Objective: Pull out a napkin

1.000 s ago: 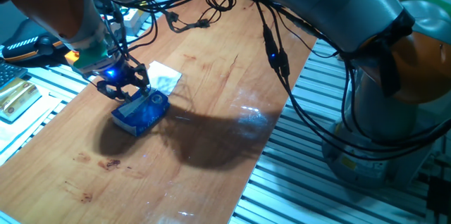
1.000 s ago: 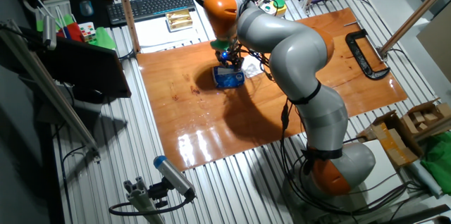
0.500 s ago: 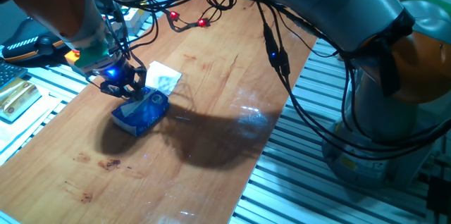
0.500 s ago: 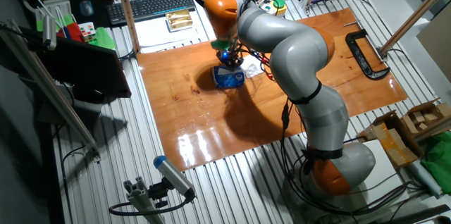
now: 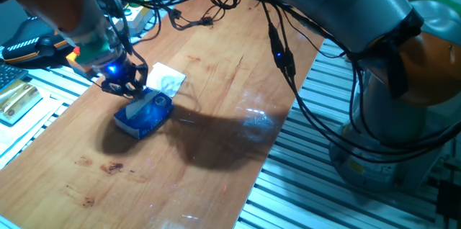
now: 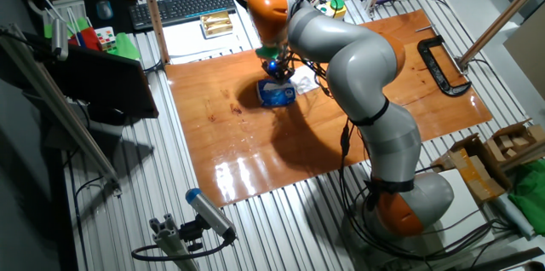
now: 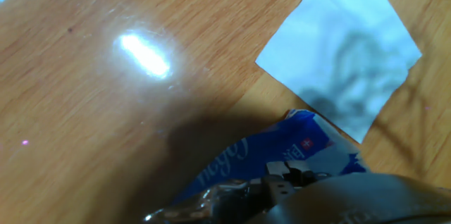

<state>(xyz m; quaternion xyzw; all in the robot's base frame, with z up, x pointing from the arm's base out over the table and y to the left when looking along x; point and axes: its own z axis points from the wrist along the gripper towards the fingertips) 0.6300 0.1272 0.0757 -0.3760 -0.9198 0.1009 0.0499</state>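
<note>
The blue tissue pack (image 5: 146,114) lies on the wooden table (image 5: 216,85). My gripper (image 5: 124,89) hangs just above the pack's left end, its fingers shut on the napkin (image 5: 138,102), a pale strip that rises out of the pack's top. A flat-folded white tissue square (image 5: 167,79) lies just behind the pack. The other fixed view shows the gripper (image 6: 277,72) over the pack (image 6: 277,95). The hand view shows the folded square (image 7: 342,51) and the pack (image 7: 261,157). A blurred grey mass fills the hand view's bottom edge.
Black cables (image 5: 216,2) lie at the table's far end. Gold blocks (image 5: 18,99) sit off the table's left side. A keyboard (image 6: 183,7) and a black clamp (image 6: 443,66) show in the other fixed view. My arm's shadow lies right of the pack.
My gripper has risen a little over the pack's top. A pale strip of napkin now shows between the fingers and the pack. The pack has stayed put.
</note>
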